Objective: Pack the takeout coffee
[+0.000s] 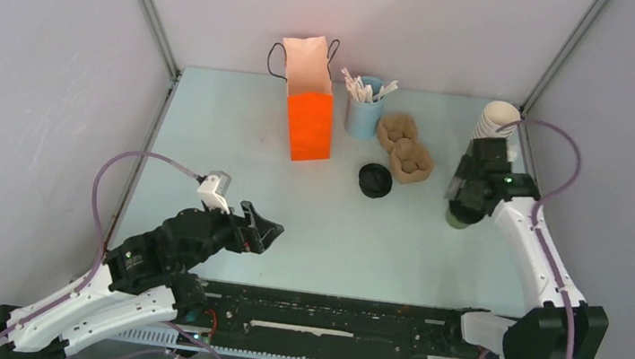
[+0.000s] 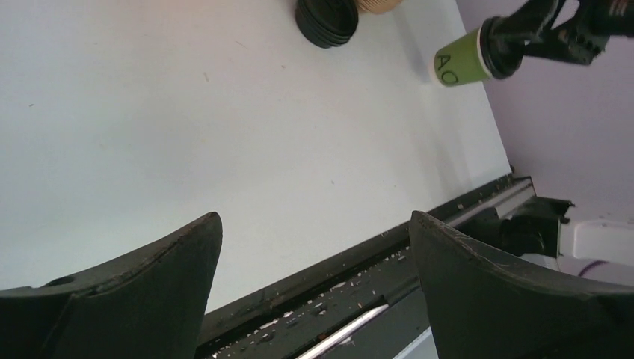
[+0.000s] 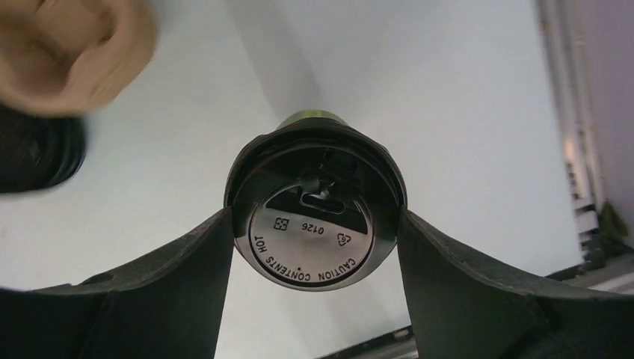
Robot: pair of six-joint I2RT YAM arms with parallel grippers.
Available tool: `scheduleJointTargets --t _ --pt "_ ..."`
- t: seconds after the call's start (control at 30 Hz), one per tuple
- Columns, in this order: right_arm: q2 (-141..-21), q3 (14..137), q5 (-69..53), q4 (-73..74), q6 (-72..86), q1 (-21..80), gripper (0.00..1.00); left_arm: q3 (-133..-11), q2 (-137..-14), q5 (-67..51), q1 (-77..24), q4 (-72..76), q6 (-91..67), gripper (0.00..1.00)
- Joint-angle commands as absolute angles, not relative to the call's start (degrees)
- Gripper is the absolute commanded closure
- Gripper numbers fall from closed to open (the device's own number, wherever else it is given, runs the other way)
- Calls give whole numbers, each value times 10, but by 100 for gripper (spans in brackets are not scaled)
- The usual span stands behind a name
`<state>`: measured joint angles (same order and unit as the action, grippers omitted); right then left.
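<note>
The takeout coffee (image 1: 457, 218) is a small green cup (image 2: 456, 65) with a round black lid (image 3: 314, 224), at the right side of the table. My right gripper (image 1: 465, 205) holds it by the lid, lifted off the table. In the right wrist view both fingers press the rim of the lid, so the right gripper (image 3: 314, 217) is shut on it. My left gripper (image 1: 268, 228) hovers high over the near left part of the table. Its jaws stand wide open with nothing between them (image 2: 314, 217).
A brown pulp carrier (image 1: 405, 149) lies at the back centre-right with a stack of loose black lids (image 1: 374, 180) beside it. An orange paper bag (image 1: 310, 115) and a blue cup of sachets (image 1: 363, 112) stand behind. Stacked lidless cups (image 1: 494, 123) stand at the back right.
</note>
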<state>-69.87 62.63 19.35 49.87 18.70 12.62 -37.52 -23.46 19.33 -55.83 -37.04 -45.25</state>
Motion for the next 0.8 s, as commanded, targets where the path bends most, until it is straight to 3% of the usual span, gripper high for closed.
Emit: scheduleJointTargets --t 0.0,0.27,0.53,0.6,0.7,0.77 --pt "-737 682 170 444 127 11 27 -380 -236 141 -557 -339 -416 0" --pt "-858 762 130 433 121 -103 27 -402 -229 120 -556 -353 -384 0" --pt "-892 763 111 433 117 -116 25 -400 -219 137 -556 -363 -373 0" --pt "-893 763 109 434 116 -116 20 -401 -220 136 -556 -364 -372 0" --pt "-887 763 120 442 121 -110 1 -406 -222 139 -556 -366 -370 0" --pt "-865 766 127 443 119 -99 0 -416 -228 146 -556 -375 -367 0"
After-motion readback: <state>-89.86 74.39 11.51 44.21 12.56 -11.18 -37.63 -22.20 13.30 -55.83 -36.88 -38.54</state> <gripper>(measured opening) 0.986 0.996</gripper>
